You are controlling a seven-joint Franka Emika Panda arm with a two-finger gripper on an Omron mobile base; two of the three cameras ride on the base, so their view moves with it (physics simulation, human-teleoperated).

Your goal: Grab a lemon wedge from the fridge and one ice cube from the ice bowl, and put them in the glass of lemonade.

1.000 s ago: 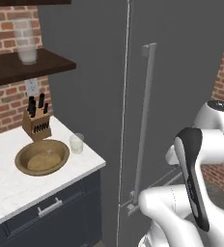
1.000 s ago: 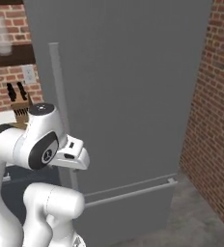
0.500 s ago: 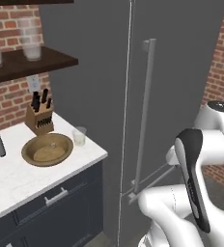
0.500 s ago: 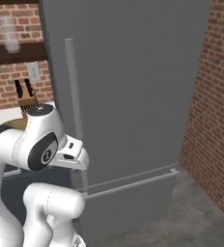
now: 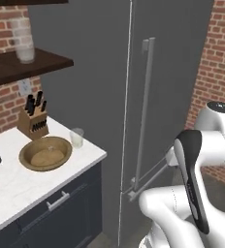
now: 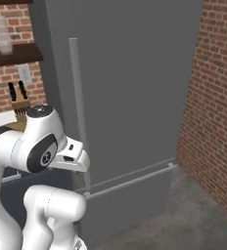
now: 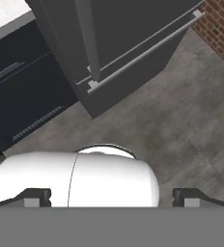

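The fridge (image 5: 172, 72) stands shut, its long vertical handle (image 5: 146, 111) facing me; the lemon wedge is hidden behind the door. On the white counter to the left sit the brown ice bowl (image 5: 45, 153) and, just right of it, the small glass of lemonade (image 5: 76, 137). No ice cube can be made out in the bowl. My arm is folded low in front of the fridge (image 6: 135, 88). In the hand view my gripper (image 7: 112, 198) is open, its fingertips (image 7: 34, 197) wide apart with nothing between them, pointing down at the floor by the fridge's base (image 7: 133, 58).
A knife block (image 5: 33, 121) stands behind the bowl by the brick wall. A dark shelf (image 5: 27, 65) above carries tall frosted glasses (image 5: 23, 41). Dark cabinets (image 5: 61, 208) sit under the counter. A brick wall (image 6: 213, 107) closes the right side; grey floor (image 7: 181, 125) lies before the fridge.
Both base views have shifted a little, so the base has moved relative to the fridge and counter. The arm's folded pose and the open jaws look unchanged.
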